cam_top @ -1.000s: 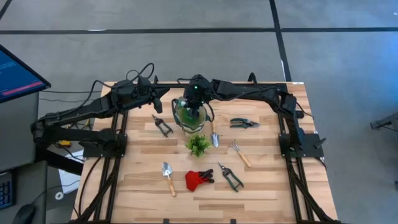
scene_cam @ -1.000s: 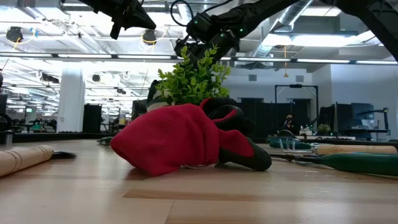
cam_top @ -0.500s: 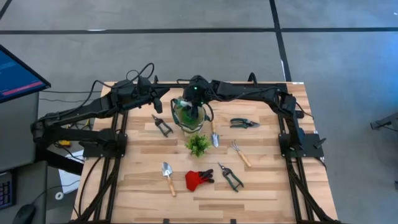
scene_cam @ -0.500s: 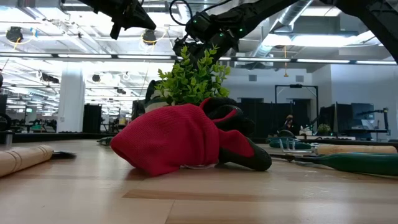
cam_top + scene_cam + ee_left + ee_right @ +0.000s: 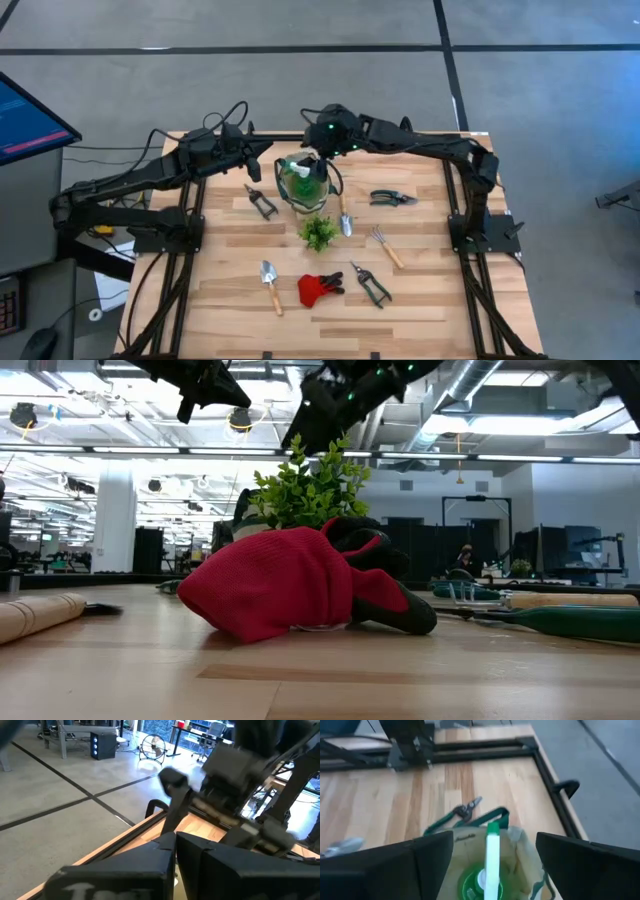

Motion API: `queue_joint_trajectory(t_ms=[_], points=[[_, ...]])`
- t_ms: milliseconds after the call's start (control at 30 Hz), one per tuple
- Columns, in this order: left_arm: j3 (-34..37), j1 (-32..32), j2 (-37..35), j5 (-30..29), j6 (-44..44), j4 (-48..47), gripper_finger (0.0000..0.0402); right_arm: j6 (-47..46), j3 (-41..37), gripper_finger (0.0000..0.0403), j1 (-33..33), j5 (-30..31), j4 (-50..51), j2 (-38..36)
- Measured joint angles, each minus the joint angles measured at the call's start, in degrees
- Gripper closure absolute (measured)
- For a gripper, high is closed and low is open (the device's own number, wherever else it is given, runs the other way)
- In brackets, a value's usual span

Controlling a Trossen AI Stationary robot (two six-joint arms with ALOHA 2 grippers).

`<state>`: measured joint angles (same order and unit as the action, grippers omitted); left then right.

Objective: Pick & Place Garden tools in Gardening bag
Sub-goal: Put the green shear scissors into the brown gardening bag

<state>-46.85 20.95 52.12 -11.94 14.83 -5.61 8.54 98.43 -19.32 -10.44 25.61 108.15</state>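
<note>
Spray bottle (image 5: 492, 851) upright inside gardening bag (image 5: 302, 186), bench far-centre | right claw (image 5: 322, 148) spread, empty, above bag | left claw (image 5: 262, 148) pressed together, idle beside | step: release done | next: fetch shears (image 5: 393, 198)

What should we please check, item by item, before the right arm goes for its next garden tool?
1. Spray bottle sits inside the gardening bag: ok.
2. Right claw open, clear of the bottle: ok.
3. Bag upright on the table: ok.
4. Left claw shut, parked beside the bag and holding nothing: ok.
5. Tools left outside, namely the red gloves, two trowels, the rake and three pairs of shears: not ok, not yet bagged.
6. Room in the bag for more tools: cannot tell.
</note>
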Motion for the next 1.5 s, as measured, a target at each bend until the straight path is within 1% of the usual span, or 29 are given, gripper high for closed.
queue_joint_trajectory(t_ms=[433, 667, 867, 933, 1033, 1233, 1333, 1500], points=[[0.0, 0.0, 0.0, 0.01, 0.0, 0.02, 0.04, 0.02, 0.0, 0.0127, -1.55, 0.0, 2.82, -10.1], [0.0, 0.0, 0.0, 0.0, 0.0, 0.0, 0.04, 0.01, 0.0, 0.0127, -2.18, 0.0, 4.13, -12.43], [0.0, 0.0, 0.0, 0.0, 0.0, 0.01, 0.04, -1.1, 0.0, 0.0133, -2.22, 0.49, 7.16, -12.68], [0.0, 0.01, 0.0, 0.01, 0.0, 0.02, 0.04, -1.86, 0.0, 0.0144, -2.22, 0.49, 7.79, -12.68], [0.0, 0.0, 0.0, 0.01, 0.0, 0.02, 0.04, -2.41, 0.0, 0.017, -2.22, 0.49, 8.3, -12.66], [0.0, 0.01, 0.0, 0.02, 0.0, 0.02, 0.04, -2.47, 0.0, 0.0245, -2.19, 0.46, 10.08, -12.66], [0.0, 0.0, 0.0, 0.01, 0.0, 0.02, 0.04, -2.52, -0.01, 0.0279, -2.19, 0.47, 12.97, -12.82], [0.0, 0.0, 0.0, 0.02, 0.0, 0.04, 0.04, -2.17, -0.02, 0.0311, -2.04, 0.46, 16.38, -13.06]])
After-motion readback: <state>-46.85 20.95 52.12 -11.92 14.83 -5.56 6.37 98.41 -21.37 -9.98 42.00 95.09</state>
